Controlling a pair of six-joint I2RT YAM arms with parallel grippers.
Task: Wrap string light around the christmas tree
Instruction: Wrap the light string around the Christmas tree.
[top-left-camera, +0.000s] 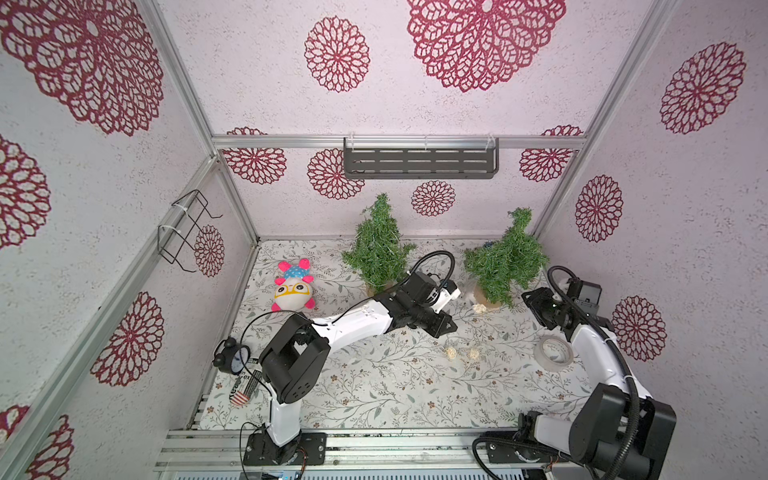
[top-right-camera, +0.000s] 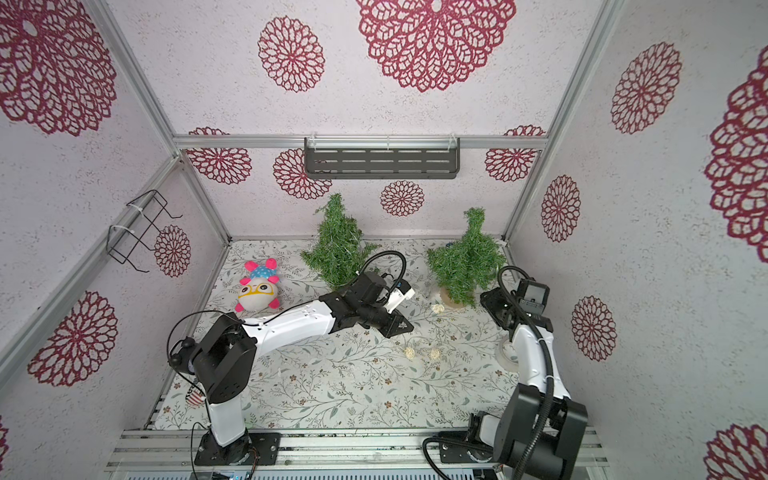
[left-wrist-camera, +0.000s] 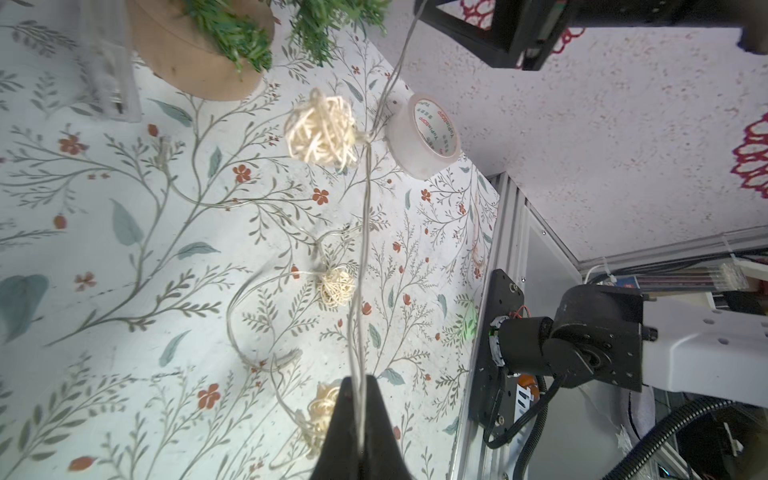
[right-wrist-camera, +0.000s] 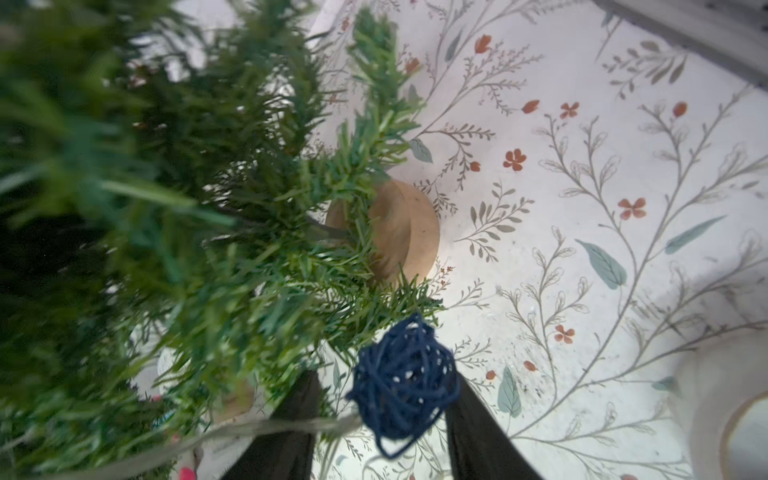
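Two green christmas trees stand at the back, the left tree (top-left-camera: 378, 245) and the right tree (top-left-camera: 505, 259) on its wooden base (right-wrist-camera: 407, 228). The string light is a thin clear wire with cream wicker balls (top-left-camera: 480, 308) (left-wrist-camera: 322, 133) and a dark blue ball (right-wrist-camera: 405, 384). My left gripper (left-wrist-camera: 359, 380) (top-left-camera: 449, 326) is shut on the wire, mid-table. My right gripper (right-wrist-camera: 384, 378) (top-left-camera: 530, 297) is at the right tree's lower branches. Its jaws stand apart, with the blue ball hanging between them and the wire crossing one finger.
A tape roll (top-left-camera: 555, 352) (left-wrist-camera: 424, 137) lies by the right arm. A plush toy (top-left-camera: 293, 291), an alarm clock (top-left-camera: 232, 357) and a can (top-left-camera: 245, 388) sit on the left side. More cream balls (top-left-camera: 451, 353) lie mid-table. A clear box (left-wrist-camera: 104, 70) sits beside the right tree's base.
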